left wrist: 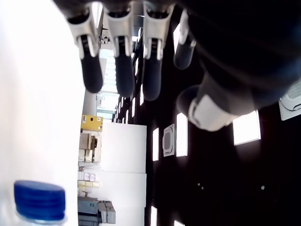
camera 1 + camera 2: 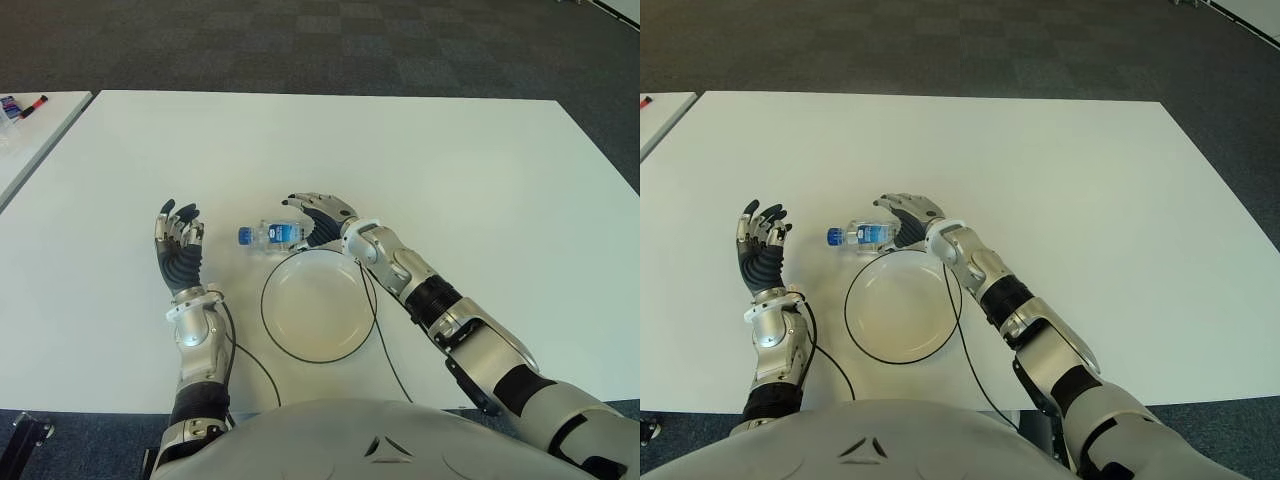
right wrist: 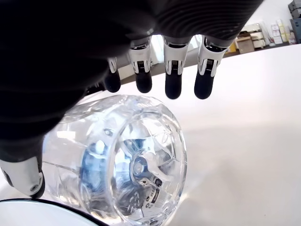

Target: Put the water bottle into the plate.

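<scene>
right hand over water bottle (base visible), fingers spread

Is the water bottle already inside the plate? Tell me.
No: the water bottle lies on its side on the table just beyond the plate rim, under the right hand.

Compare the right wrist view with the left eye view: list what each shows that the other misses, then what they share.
Only the right wrist view shows the water bottle base-on, its clear moulded bottom facing the camera, with the right hand's fingers spread above it and not closed on it.

The left eye view shows the whole plate, the open left hand raised to the bottle's left, the bottle's blue cap, and the carpeted floor.

Both show the bottle lying on its side on the white table, just outside the plate's dark rim, with the right hand at it.
</scene>
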You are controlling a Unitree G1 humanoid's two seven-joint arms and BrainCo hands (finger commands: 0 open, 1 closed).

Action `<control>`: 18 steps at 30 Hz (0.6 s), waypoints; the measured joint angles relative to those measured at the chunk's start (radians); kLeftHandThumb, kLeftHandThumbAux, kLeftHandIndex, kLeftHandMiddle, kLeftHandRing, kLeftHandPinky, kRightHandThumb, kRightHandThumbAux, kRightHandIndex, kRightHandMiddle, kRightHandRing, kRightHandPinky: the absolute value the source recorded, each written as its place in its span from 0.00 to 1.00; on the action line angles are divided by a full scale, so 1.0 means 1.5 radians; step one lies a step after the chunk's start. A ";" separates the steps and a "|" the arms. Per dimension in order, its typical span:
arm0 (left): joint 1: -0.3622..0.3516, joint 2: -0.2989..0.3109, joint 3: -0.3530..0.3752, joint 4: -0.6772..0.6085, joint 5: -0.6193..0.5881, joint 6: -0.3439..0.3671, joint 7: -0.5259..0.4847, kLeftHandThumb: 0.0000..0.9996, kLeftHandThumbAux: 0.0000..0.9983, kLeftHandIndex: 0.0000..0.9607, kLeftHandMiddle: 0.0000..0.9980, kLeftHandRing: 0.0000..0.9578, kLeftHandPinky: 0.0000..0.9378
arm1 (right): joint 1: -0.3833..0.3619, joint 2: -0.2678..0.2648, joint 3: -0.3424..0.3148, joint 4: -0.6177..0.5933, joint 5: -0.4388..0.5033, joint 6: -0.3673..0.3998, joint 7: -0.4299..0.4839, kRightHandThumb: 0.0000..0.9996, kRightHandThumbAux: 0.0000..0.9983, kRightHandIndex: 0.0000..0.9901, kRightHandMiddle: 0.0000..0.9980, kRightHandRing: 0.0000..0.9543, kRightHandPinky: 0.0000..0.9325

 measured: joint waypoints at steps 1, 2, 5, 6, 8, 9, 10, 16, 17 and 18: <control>0.000 0.000 0.000 -0.002 0.000 0.000 0.000 0.57 0.65 0.17 0.29 0.30 0.33 | 0.001 0.001 0.001 0.000 0.000 0.001 -0.002 0.21 0.56 0.00 0.04 0.08 0.15; 0.001 0.000 0.000 -0.005 0.000 0.000 0.000 0.58 0.65 0.17 0.29 0.30 0.34 | 0.001 0.001 0.001 0.001 0.000 0.002 -0.003 0.21 0.56 0.00 0.04 0.08 0.15; 0.001 0.000 0.000 -0.011 0.000 0.000 0.000 0.59 0.64 0.17 0.30 0.30 0.34 | 0.004 0.003 0.001 0.002 0.001 0.002 -0.008 0.21 0.56 0.00 0.04 0.08 0.15; 0.001 0.000 0.000 -0.013 0.000 0.000 0.000 0.60 0.64 0.17 0.30 0.30 0.34 | 0.005 0.004 0.002 0.002 0.002 0.002 -0.010 0.21 0.56 0.00 0.04 0.08 0.15; 0.001 0.000 0.000 -0.014 0.000 0.000 0.000 0.60 0.64 0.18 0.30 0.31 0.35 | 0.007 0.005 0.002 0.003 0.003 0.002 -0.013 0.21 0.55 0.00 0.04 0.08 0.16; 0.001 0.000 0.000 -0.014 0.000 0.000 0.000 0.60 0.64 0.18 0.30 0.31 0.35 | 0.008 0.005 0.002 0.004 0.003 0.002 -0.015 0.21 0.55 0.00 0.04 0.08 0.16; 0.001 0.000 0.000 -0.014 0.000 0.000 0.000 0.60 0.64 0.18 0.30 0.31 0.35 | 0.009 0.005 0.002 0.005 0.004 0.002 -0.016 0.21 0.55 0.00 0.05 0.08 0.16; 0.002 -0.001 -0.001 -0.016 0.000 0.000 0.000 0.59 0.64 0.17 0.30 0.31 0.34 | 0.016 0.006 0.001 0.008 0.006 0.002 -0.027 0.21 0.55 0.00 0.06 0.10 0.18; 0.002 -0.001 -0.001 -0.017 0.001 0.000 0.000 0.59 0.64 0.17 0.30 0.31 0.34 | 0.016 0.006 0.001 0.008 0.007 0.002 -0.028 0.21 0.55 0.00 0.06 0.10 0.19; 0.002 -0.001 -0.001 -0.017 0.001 0.000 0.000 0.59 0.64 0.17 0.30 0.31 0.34 | 0.016 0.006 0.001 0.008 0.007 0.002 -0.029 0.21 0.55 0.00 0.07 0.10 0.19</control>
